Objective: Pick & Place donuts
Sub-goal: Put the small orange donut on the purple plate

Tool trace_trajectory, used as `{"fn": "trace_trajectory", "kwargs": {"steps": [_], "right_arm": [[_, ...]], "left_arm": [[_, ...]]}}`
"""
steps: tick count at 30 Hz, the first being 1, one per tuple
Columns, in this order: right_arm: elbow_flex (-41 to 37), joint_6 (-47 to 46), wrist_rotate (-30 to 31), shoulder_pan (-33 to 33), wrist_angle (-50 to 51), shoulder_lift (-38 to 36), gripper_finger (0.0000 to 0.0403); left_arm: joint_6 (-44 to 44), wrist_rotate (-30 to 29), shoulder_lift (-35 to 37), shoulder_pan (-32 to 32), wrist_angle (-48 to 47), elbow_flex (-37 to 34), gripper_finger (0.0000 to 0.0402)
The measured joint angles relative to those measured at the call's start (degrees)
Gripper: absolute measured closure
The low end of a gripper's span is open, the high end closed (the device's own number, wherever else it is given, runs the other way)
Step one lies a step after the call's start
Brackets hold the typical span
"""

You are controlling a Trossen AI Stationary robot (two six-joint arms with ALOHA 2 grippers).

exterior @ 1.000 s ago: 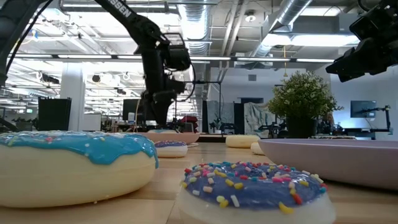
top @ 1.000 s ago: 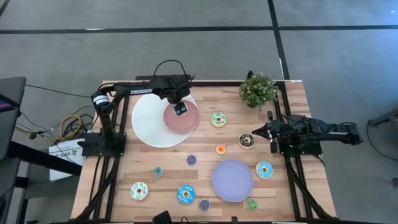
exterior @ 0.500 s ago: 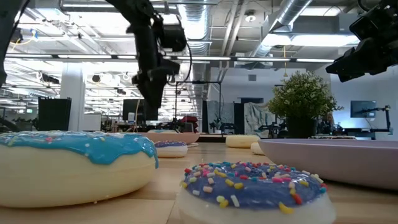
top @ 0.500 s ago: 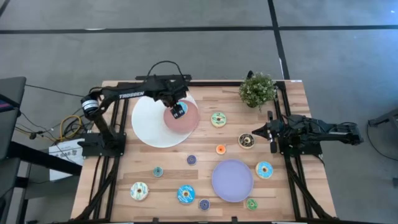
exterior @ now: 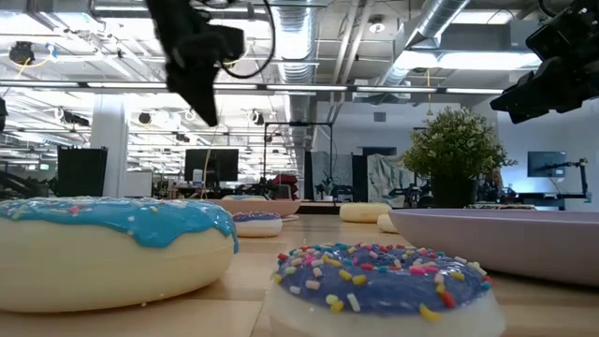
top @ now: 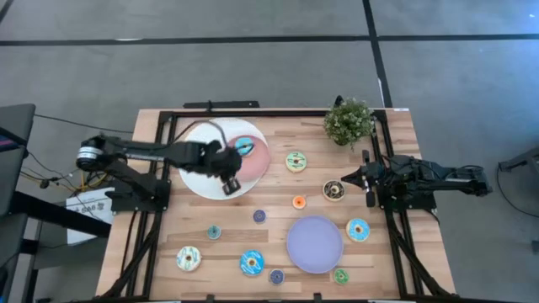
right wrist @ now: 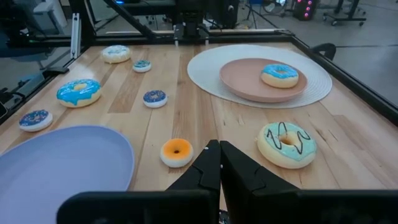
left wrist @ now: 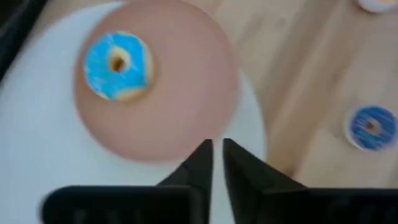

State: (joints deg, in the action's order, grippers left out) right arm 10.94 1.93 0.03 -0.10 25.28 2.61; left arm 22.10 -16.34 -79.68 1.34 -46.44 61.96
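**Lifting clear: blue donut left on the pink plate**

Hovering over the near edge of the white plate point(top: 198, 172), our left gripper point(top: 229, 183) hangs empty with its two fingers point(left wrist: 200, 163) pressed nearly together. The arm stretches high and almost straight across from its base at the table's left edge. In the low view the gripper point(exterior: 201, 94) sits high above the table.

A second ago this gripper was down over the pink plate point(top: 257, 164), with the arm arched over the far edge of the table; now it has pulled back toward its base and risen.

Just beyond the fingertips, the blue donut point(top: 244, 147) lies flat on the pink plate point(left wrist: 180, 99), towards that plate's far side. Its icing point(left wrist: 118, 65) is bright blue with pale streaks, over a cream base, and the small hole shows dark.

Farther out, a small purple donut point(left wrist: 370, 126) rests on the bare wood.

Our right gripper point(top: 347, 178) waits at the table's right side, fingers point(right wrist: 208, 165) closed on nothing, with an orange donut point(right wrist: 176, 151) and a teal drizzled donut point(right wrist: 286, 142) just ahead of it.
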Motion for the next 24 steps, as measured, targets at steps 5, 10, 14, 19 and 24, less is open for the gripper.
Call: {"fn": "trace_trajectory", "kwargs": {"steps": [5,10,14,19,24], "right_arm": [[0.0,0.0,0.0,0.0,0.0,0.0,0.0403],[0.0,0.0,0.0,0.0,0.0,0.0,0.0403],[0.0,0.0,0.0,0.0,-0.5,0.0,0.0403],[0.0,0.0,0.0,0.0,-0.5,0.0,0.0403],[0.0,-4.3,0.0,0.0,-2.5,0.0,0.0403]], "left_arm": [[8.1,-2.2,4.0,-7.9,4.2,-7.1,0.0393],[14.2,-6.2,5.2,-15.1,5.4,-12.1,0.0391],[16.4,-8.6,5.2,-18.7,5.9,-14.5,0.0391],[12.7,-8.8,5.2,-20.3,7.4,-16.0,0.0395],[5.0,-8.8,5.2,-19.8,9.4,-18.0,0.0400]]}}
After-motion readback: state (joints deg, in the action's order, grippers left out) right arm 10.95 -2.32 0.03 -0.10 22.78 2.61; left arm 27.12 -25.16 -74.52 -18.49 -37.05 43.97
